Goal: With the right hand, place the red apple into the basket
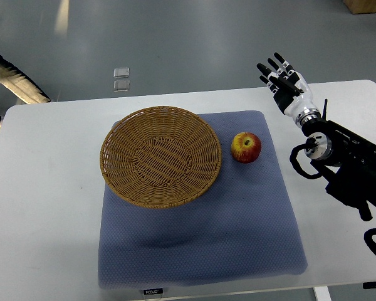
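A red apple (pixel 245 147) with a yellow patch stands on the blue mat (pixel 200 238), just right of the round wicker basket (pixel 160 155). The basket holds nothing. My right hand (pixel 282 80) is raised over the table's far right part, up and to the right of the apple, well apart from it. Its fingers are spread and hold nothing. The black forearm runs off toward the lower right edge. The left arm does not show.
The white table (pixel 44 207) carries the mat, with its far edge behind the basket and its near edge at the bottom. A black chair base shows at the far left, beyond the table. Grey floor lies behind.
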